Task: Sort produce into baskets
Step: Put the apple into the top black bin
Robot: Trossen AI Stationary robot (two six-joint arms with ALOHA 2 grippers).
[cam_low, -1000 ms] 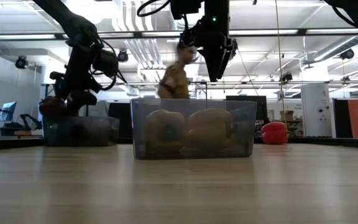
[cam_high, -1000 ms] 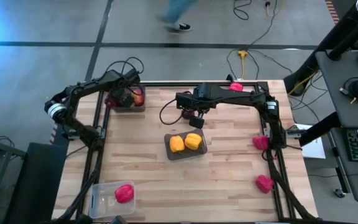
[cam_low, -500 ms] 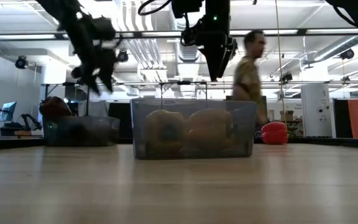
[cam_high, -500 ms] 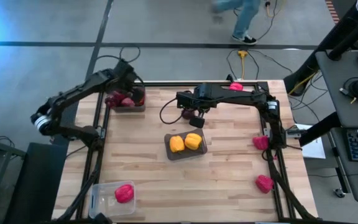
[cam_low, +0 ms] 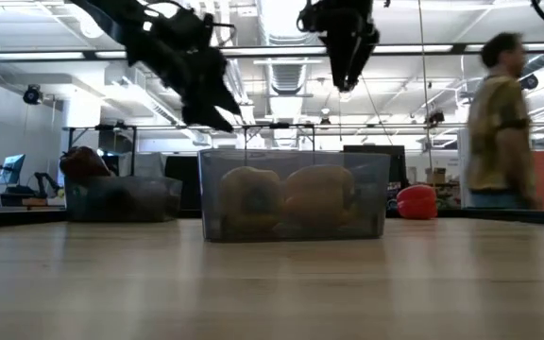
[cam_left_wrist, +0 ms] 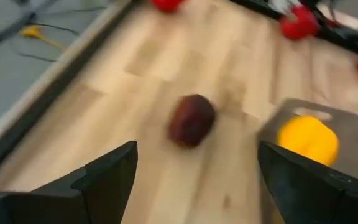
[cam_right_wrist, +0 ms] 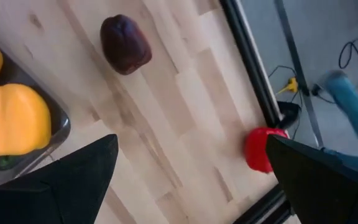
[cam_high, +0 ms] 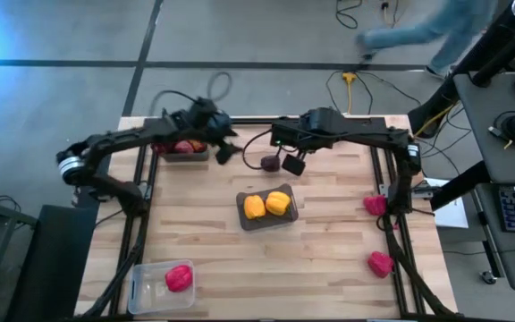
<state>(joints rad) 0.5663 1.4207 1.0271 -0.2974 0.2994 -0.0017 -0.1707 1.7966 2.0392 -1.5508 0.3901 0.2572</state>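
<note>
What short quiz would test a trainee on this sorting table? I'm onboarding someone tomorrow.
1. True or false: the dark-red apple lies inside a basket.
2. How many yellow peppers sit in the middle basket? A) one B) two C) three
3. Fill in: the clear basket holds one red ____.

Key: 1 false, it lies on the bare table; 2 B; 3 pepper.

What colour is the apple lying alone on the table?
Dark red, almost maroon. The apple shows best in the right wrist view.
</note>
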